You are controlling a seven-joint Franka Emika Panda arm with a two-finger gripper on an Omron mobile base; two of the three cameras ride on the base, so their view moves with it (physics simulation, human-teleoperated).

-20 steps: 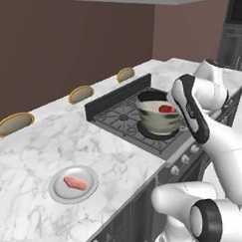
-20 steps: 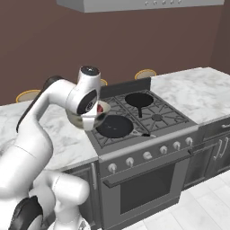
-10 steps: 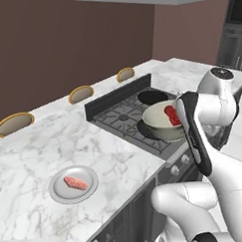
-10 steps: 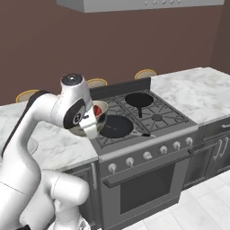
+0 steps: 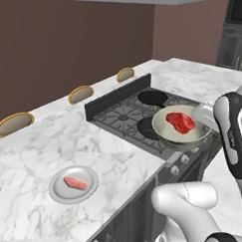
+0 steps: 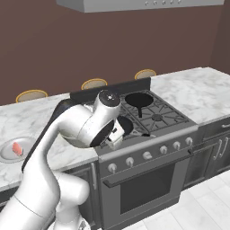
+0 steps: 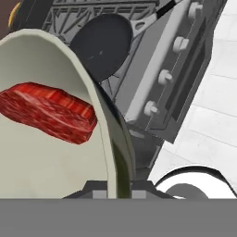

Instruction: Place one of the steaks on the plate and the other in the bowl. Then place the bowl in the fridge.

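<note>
Clamped on the rim of the bowl point(image 5: 181, 129) holding the red steak point(image 5: 180, 122), the tool point(image 7: 113, 187) held it above the stove's point(image 5: 142, 111) burners, inside the front edge, while the pink steak point(image 5: 75, 182) lay on the plate point(image 5: 58, 191) on the worktop point(image 5: 54, 146).

A dark brown wall point(image 5: 49, 41) stood behind a white marble tabletop point(image 5: 30, 162) with grey veins, and three round discs with yellow rims point(image 5: 81, 94) lay along its far edge. In the middle of the tabletop was a grey gas stove point(image 6: 155, 117) with black grates, a row of knobs point(image 6: 147, 155) and an oven door point(image 6: 148, 186) on its front, and a metal hood point(image 6: 134, 4) hung above it. The floor point(image 6: 202, 204) was of pale tiles, and dark cabinets point(image 5: 234, 36) stood at the far right.
</note>
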